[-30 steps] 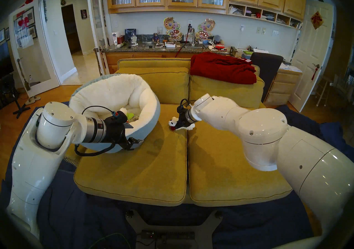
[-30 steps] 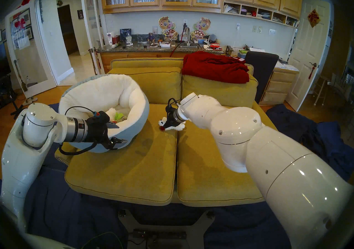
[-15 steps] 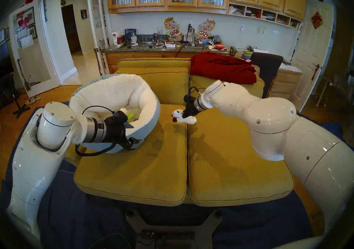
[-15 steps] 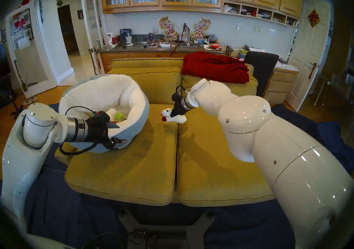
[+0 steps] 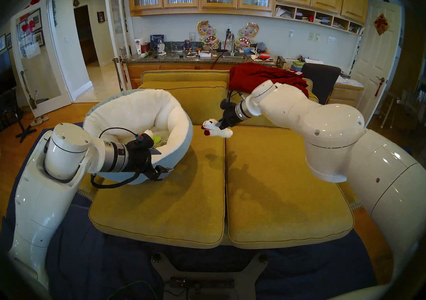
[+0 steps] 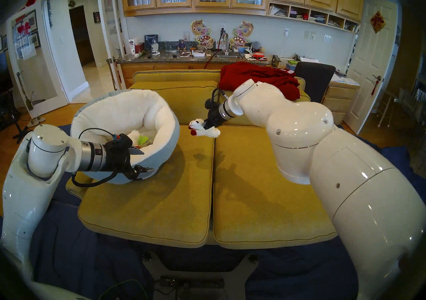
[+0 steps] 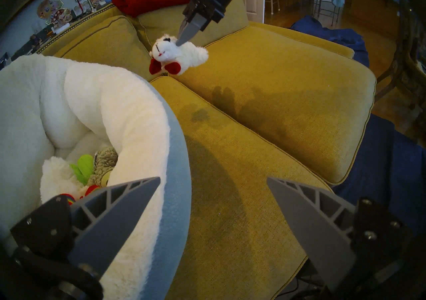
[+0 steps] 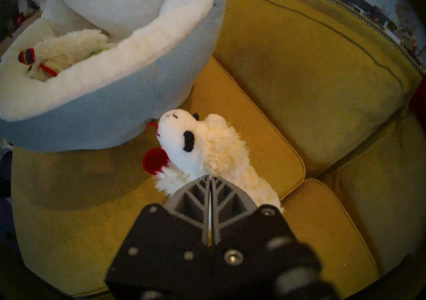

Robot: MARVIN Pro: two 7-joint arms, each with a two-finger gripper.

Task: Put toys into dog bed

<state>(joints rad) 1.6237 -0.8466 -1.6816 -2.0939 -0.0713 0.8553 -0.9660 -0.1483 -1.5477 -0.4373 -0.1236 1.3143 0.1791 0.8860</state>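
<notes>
Sofa (image 5: 161, 212), mustard yellow w/ two seat cushions, is filling the middle of both head views; a dark red blanket (image 5: 265, 80) is lying over its back cushion on the right. Dog bed (image 5: 179, 154), round, cream plush inside and blue-grey shell outside, is sitting on the left seat cushion.

Left gripper (image 5: 161, 161) is hanging at the bed's near rim, jaws spread wide and holding nothing; the left wrist view is showing one finger over the plush rim and the other over bare cushion. Right gripper (image 5: 220, 126) is hanging in the air above the seam btwn the cushions, jaws clenched on the back of a white lamb (image 5: 216, 130) w/ red feet. The lamb is clear of the sofa, right of the bed and not inside it.

Head views are giving only a glimpse into the bed: a bit of white fluff, the green cactus (image 5: 157, 140) and part of a shaggy tan toy. The left wrist view is showing more: a rainbow-trimmed lamb (image 7: 60, 177), the cactus and a shaggy tan toy (image 7: 107, 158) bunched together at the bottom. The right wrist view is showing the rainbow lamb's striped foot and red trim, plus the pressed-together fingertips buried in the held lamb's fleece; tan toy is hidden there.
</notes>
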